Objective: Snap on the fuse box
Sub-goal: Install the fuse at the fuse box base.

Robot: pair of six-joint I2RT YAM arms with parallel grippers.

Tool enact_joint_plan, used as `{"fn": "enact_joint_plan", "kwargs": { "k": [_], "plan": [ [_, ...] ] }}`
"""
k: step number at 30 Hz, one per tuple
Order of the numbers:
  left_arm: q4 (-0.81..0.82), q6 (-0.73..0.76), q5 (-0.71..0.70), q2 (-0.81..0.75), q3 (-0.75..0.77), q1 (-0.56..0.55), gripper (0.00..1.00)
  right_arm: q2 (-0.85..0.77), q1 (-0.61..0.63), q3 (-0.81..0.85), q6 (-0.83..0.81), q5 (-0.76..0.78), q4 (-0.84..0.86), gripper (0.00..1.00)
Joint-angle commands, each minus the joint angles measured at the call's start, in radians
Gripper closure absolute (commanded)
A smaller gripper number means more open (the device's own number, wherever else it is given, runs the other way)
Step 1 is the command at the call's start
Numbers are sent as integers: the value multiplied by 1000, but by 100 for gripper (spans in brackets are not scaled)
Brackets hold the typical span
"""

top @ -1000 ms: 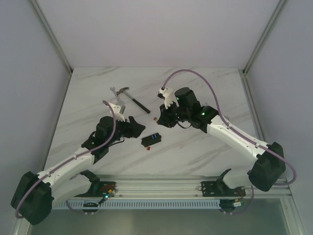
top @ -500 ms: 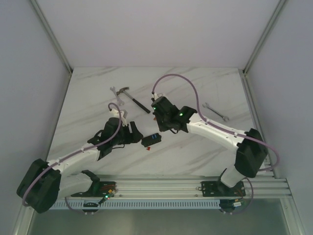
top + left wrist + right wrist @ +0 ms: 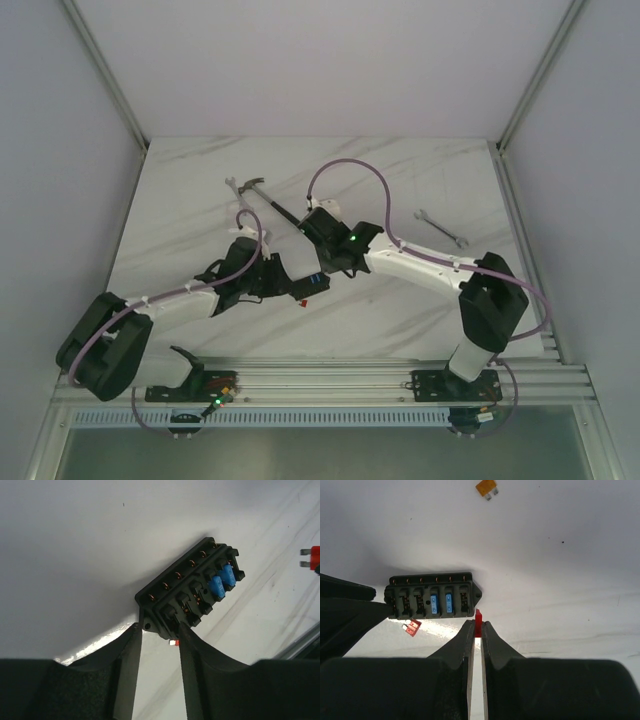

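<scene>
The fuse box (image 3: 192, 592) is a black block with two blue fuses (image 3: 221, 581) in its slots, lying flat on the marble table (image 3: 420, 300). My left gripper (image 3: 159, 629) has its two fingertips pressed against either side of the box's near end. From overhead the box (image 3: 313, 283) lies between the two wrists. My right gripper (image 3: 478, 626) is shut on a small red fuse (image 3: 478, 617), held upright just off the box's (image 3: 431, 596) right corner, by the empty end slot.
A loose red fuse (image 3: 411, 627) lies beside the box, and an orange one (image 3: 486, 488) lies farther off. A black-handled hammer (image 3: 270, 203) and a small wrench (image 3: 235, 185) lie at the back left. Another wrench (image 3: 440, 228) lies at the right.
The left gripper has moved right up to the fuse box and its jaws have narrowed onto the box's end. The right arm has swung left and down, bringing the red fuse beside the box.
</scene>
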Motion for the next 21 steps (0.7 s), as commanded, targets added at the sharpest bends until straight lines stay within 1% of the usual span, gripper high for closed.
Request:
{"fn": "enact_joint_plan", "kwargs": {
  "k": [1, 7, 21],
  "plan": [
    [26, -17, 53, 44, 46, 4, 57, 20, 10, -13, -1, 17, 27, 100],
    [26, -18, 54, 80, 67, 5, 61, 44, 23, -23, -30, 16, 32, 100],
    [25, 4, 37, 93, 74, 12, 64, 103, 33, -19, -68, 17, 36, 100]
  ]
}}
